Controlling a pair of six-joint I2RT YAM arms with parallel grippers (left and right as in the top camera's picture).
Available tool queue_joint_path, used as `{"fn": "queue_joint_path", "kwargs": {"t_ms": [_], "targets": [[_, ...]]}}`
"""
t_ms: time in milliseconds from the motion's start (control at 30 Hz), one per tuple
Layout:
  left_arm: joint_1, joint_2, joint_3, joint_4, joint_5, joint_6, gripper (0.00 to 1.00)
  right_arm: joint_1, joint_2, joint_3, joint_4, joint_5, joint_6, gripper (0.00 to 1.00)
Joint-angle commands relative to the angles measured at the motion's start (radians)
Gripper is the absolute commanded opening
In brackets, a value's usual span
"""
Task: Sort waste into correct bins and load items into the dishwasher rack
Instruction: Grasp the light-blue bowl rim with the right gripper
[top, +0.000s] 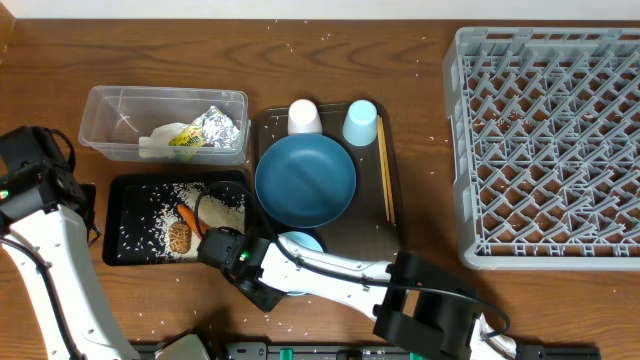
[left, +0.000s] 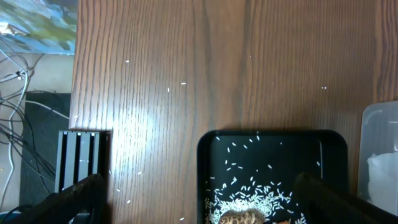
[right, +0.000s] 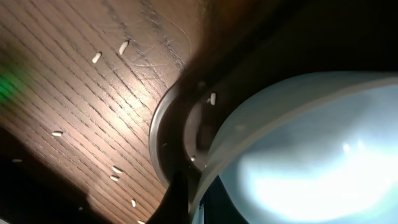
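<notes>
My right gripper (top: 268, 287) is shut on the rim of the light blue bowl (top: 301, 242) at the front left corner of the brown serving tray. In the right wrist view its fingers (right: 194, 200) pinch the bowl's rim (right: 298, 143). My left gripper (top: 88, 208) is open and empty beside the left edge of the black tray (top: 130, 255); its fingers (left: 205, 208) spread wide. The black tray holds rice grains (top: 225, 208), an orange carrot (top: 188, 216) and a brown lump (top: 179, 237). The clear container (top: 105, 105) holds the napkin (top: 155, 146), wrapper (top: 185, 139) and foil (top: 220, 127).
The serving tray (top: 392, 225) carries the dark blue plate (top: 305, 180), white cup (top: 304, 116), light blue cup (top: 360, 122) and chopsticks (top: 385, 170). The grey rack (top: 550, 150) stands at the right. Loose rice lies scattered on the table. The table's left edge (left: 73, 93) is close.
</notes>
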Motion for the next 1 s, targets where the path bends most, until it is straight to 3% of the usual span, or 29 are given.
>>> {"fn": "queue_joint_path", "kwargs": {"t_ms": [0, 433, 733, 767, 867, 967], "targets": [[0.005, -0.002, -0.002, -0.006, -0.005, -0.006, 0.98, -0.005, 0.001, 0.001, -0.013, -0.016, 0.009, 0.01], [0.005, -0.002, -0.002, -0.006, -0.005, -0.006, 0.98, -0.039, -0.169, 0.126, -0.151, -0.024, 0.018, 0.01], [0.005, -0.002, -0.002, -0.006, -0.005, -0.006, 0.98, -0.167, -0.367, 0.127, -0.169, -0.101, -0.093, 0.01], [0.005, -0.002, -0.002, -0.006, -0.005, -0.006, 0.98, -0.178, -0.377, 0.127, -0.171, -0.13, -0.119, 0.03], [0.005, -0.002, -0.002, -0.006, -0.005, -0.006, 0.98, -0.182, -0.375, 0.123, -0.181, -0.169, -0.14, 0.24], [0.005, -0.002, -0.002, -0.006, -0.005, -0.006, 0.98, -0.163, -0.354, 0.083, -0.166, -0.167, -0.138, 0.29]]}}
